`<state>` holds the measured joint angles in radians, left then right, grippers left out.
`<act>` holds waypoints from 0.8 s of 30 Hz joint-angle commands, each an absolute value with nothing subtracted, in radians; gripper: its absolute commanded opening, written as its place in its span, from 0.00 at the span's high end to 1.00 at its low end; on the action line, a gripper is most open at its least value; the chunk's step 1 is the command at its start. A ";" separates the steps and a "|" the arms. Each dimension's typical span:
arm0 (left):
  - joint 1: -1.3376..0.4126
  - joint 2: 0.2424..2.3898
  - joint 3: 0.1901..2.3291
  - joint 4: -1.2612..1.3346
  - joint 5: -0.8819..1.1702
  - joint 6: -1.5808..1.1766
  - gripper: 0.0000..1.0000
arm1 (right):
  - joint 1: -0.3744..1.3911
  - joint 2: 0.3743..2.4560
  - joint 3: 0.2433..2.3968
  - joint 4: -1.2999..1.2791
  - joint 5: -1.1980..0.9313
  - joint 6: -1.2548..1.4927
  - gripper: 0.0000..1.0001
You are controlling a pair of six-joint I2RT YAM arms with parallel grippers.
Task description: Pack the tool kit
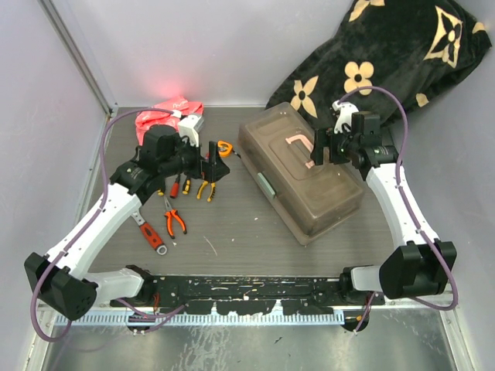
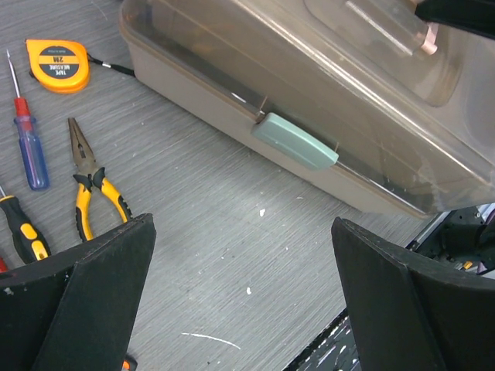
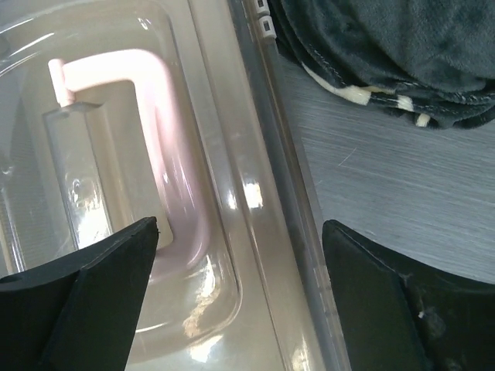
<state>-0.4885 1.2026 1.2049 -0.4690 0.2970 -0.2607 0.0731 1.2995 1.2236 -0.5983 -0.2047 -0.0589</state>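
Observation:
The brown translucent toolbox (image 1: 309, 185) lies closed on the table, its pale handle (image 1: 297, 141) folded flat in the lid recess. My right gripper (image 1: 322, 152) hovers open just above the lid, one finger by the handle (image 3: 158, 116) and the other over the lid's rear edge (image 3: 267, 232); nothing is held in the right gripper (image 3: 240, 232). My left gripper (image 2: 241, 232) is open over bare table, left of the toolbox latch (image 2: 295, 141). Left of the box lie the orange tape measure (image 2: 58, 66), a blue screwdriver (image 2: 31, 151), yellow pliers (image 2: 91, 189), orange pliers (image 1: 174, 222) and a red wrench (image 1: 153, 236).
The black flower-patterned blanket (image 1: 394, 54) is heaped at the back right, touching the toolbox's far side. A red plastic bag (image 1: 166, 116) lies at the back left. White walls close in the left and rear; the arm-base rail (image 1: 247, 290) runs along the near edge.

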 commanded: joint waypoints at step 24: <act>-0.480 1.193 1.162 -0.471 0.296 -0.287 0.02 | 0.103 1.134 1.015 -0.713 -0.173 0.281 0.42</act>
